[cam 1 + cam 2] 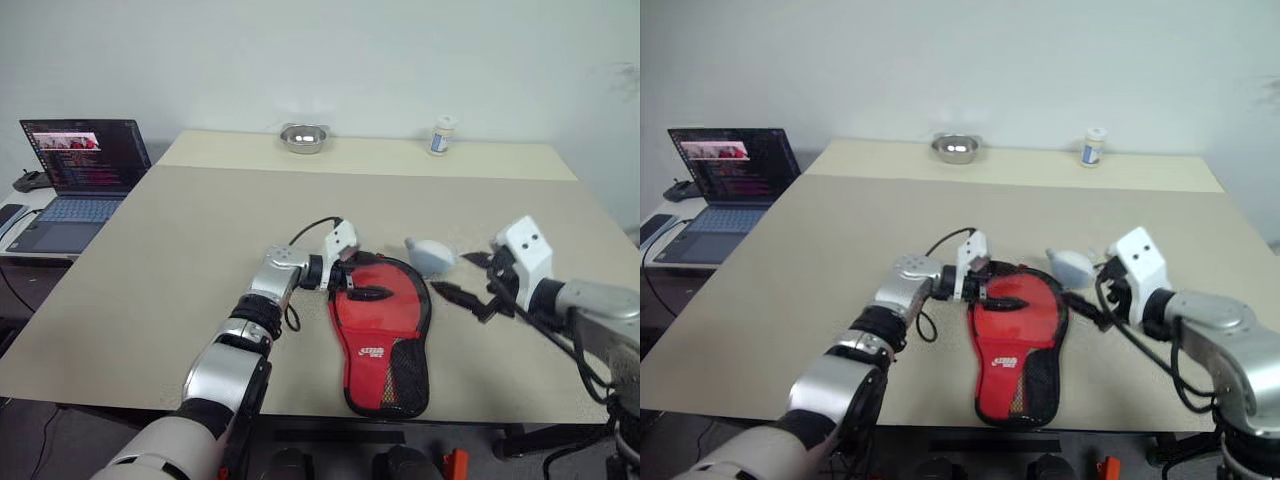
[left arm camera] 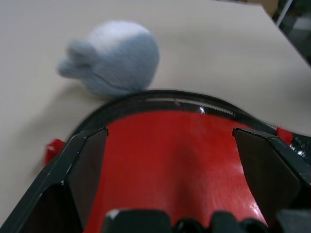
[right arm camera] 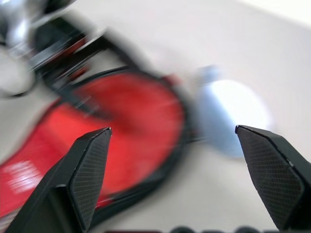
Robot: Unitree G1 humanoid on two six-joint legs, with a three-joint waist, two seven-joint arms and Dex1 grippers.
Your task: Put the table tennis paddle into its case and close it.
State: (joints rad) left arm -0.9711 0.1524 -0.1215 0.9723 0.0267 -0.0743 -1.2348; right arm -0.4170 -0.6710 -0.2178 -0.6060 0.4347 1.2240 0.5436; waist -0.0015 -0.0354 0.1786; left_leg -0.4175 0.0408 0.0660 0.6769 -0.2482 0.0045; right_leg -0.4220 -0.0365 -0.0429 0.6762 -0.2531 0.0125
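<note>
- The table (image 1: 150, 260) is a wide beige top; along its far edge stand a small metal bowl (image 1: 303, 137) and a white bottle (image 1: 442, 135), well apart from each other.
- A laptop (image 1: 75, 180) sits open on a lower surface off the table's left side.
- The case (image 1: 385, 335) lies flat near the table's front edge, red side with white lettering and black mesh facing up, its round end toward the far side. Its zip edge looks shut around the round end; the table tennis paddle cannot be seen.
- The left pincer (image 1: 365, 285) hangs over the case's round end, its two black fingers spread wide, holding nothing.
- The right pincer (image 1: 462, 280) is raised just to the right of the case, fingers spread wide and empty.
- A small pale grey-blue lump (image 1: 431, 255) rests on the table just beyond the case's round end, between the two pincers.
</note>
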